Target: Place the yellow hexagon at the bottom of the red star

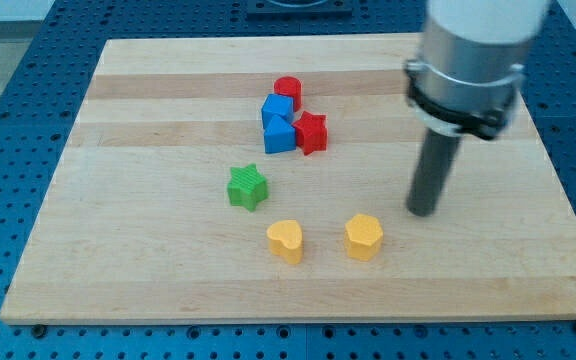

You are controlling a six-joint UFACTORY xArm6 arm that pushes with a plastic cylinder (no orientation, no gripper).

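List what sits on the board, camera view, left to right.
green star → yellow heart → red star → yellow hexagon → my tip. The two blue blocks and the red cylinder overlap the heart's span, so they're left out.

You see small yellow hexagon block flat on wooden board, toward view's bottom; small red star block well above it, slightly left, touching blue blocks.

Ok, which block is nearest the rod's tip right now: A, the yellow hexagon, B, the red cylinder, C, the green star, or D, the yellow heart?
A: my tip sits just up and to the view's right of the yellow hexagon, not touching it, while the other blocks lie farther to the view's left.
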